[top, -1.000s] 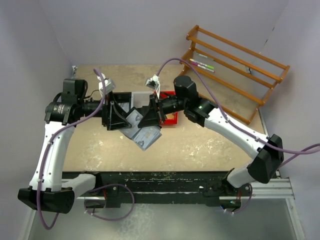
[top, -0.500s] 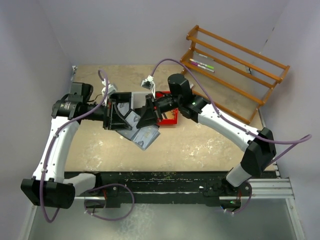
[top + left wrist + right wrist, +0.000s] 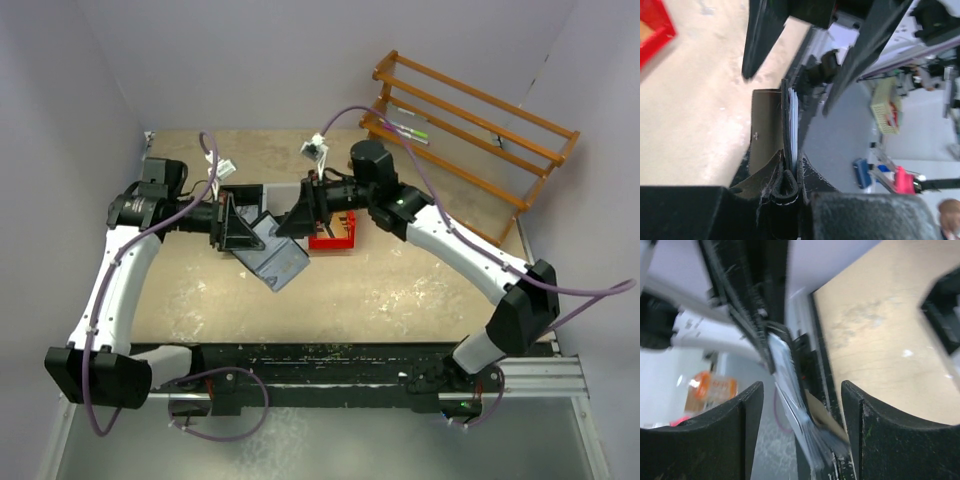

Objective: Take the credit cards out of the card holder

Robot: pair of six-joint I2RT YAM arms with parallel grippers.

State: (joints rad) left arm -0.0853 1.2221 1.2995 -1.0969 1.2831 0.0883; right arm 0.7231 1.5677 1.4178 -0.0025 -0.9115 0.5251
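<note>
My left gripper holds the black card holder in the air over the table's middle, shut on its folded spine. Several credit cards show edge-on as thin pale blue sheets inside it, beside a brown inner flap. From above, holder and cards read as one dark grey-blue bundle hanging between the two grippers. My right gripper faces the left one and is open. In the right wrist view the blurred cards pass between its spread fingers without being pinched.
A red tray lies just behind the right gripper, joined to white and black trays partly hidden by the arms. A wooden rack with pens stands at the back right. A purple wall closes the back.
My left gripper has closed on the card holder. My right gripper, shut on the bundle before, has opened. The bundle has shifted slightly left and back.
</note>
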